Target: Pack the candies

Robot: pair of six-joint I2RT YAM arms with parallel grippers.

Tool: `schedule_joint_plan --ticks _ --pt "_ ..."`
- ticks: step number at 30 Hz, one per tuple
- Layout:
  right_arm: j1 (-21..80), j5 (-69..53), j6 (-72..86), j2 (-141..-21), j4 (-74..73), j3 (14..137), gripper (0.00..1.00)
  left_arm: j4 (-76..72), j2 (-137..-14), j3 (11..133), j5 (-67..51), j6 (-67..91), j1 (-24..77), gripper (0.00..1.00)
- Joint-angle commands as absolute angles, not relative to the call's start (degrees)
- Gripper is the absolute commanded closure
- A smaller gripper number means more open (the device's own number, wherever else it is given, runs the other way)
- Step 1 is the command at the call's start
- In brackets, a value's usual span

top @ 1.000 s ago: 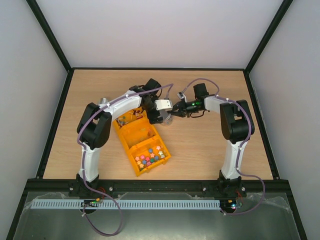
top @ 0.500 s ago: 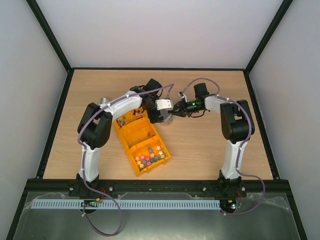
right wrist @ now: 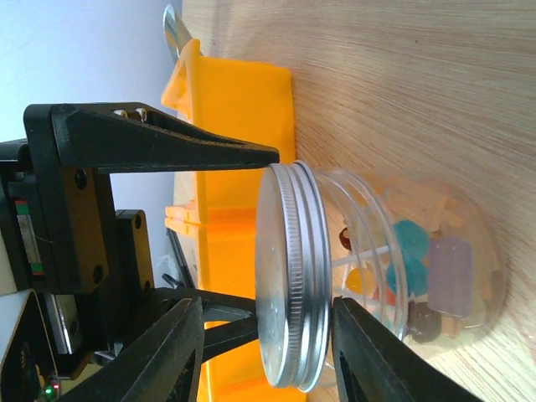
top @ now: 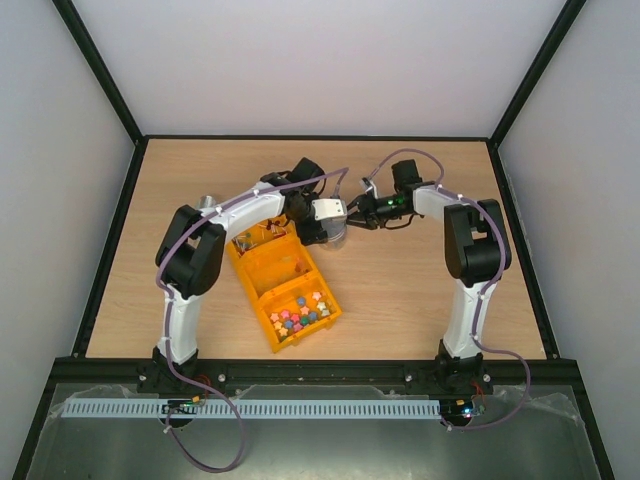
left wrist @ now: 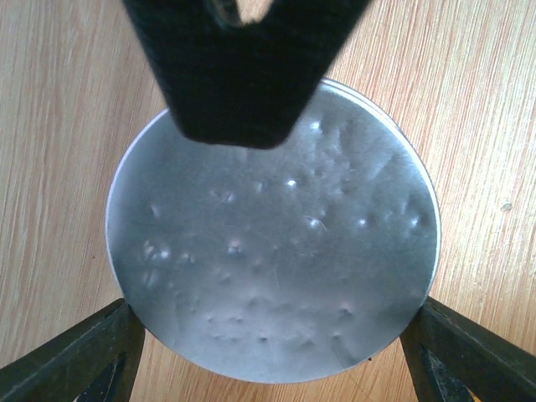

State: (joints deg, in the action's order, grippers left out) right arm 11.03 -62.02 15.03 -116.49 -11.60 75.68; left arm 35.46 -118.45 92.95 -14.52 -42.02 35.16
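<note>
A clear jar (right wrist: 419, 251) with coloured candies (right wrist: 409, 241) inside stands on the wood beside the yellow box (top: 270, 265). A silver screw lid (left wrist: 276, 243) sits on its mouth. My left gripper (left wrist: 272, 352) comes down from above, and its two fingers (left wrist: 92, 352) touch opposite sides of the lid. My right gripper (right wrist: 270, 303) reaches in from the side. It is open and straddles the lid's rim (right wrist: 289, 285), with a gap at one finger. More candies (top: 300, 312) fill the box's near compartment.
The yellow box (right wrist: 234, 109) has three compartments and lies at an angle left of the jar (top: 335, 235). A small metal object (top: 207, 202) lies past its far end. Both arms meet over the jar at mid-table. Black frame rails border the tabletop.
My right gripper has opened from shut, and its arm has shifted slightly up and back. My left gripper's fingers have closed in on the lid. The jar has stayed put.
</note>
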Motion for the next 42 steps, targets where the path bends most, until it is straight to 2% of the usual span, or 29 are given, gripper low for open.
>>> schedule_joint_plan --ticks 1,6,10,15,20,25,42 --pt "10.39 -60.05 12.22 -116.11 -17.21 78.43 0.55 36.36 -119.75 94.19 -15.27 -42.24 35.80 0.15" --pt "9.92 -56.15 9.48 -115.65 -20.19 79.38 0.54 36.62 -119.98 94.95 -15.46 -42.16 35.81 0.15" --pt "9.93 -52.29 8.44 -115.20 -21.03 79.24 0.44 36.84 -119.92 95.80 -15.97 -41.72 35.91 0.15" --pt "10.27 -51.63 7.69 -116.27 -22.67 79.77 0.42 37.61 -119.77 96.26 -16.17 -41.96 35.88 0.15" --pt "10.36 -52.74 7.91 -116.46 -22.37 79.70 0.30 38.30 -120.03 96.68 -15.61 -42.24 35.95 0.14" --pt "10.37 -52.91 7.49 -116.37 -22.67 79.65 0.30 38.80 -120.76 97.44 -14.89 -42.44 36.42 0.14" --pt "10.27 -49.97 6.37 -117.97 -23.32 79.16 0.46 39.56 -121.75 99.83 -14.01 -41.33 37.13 0.13"
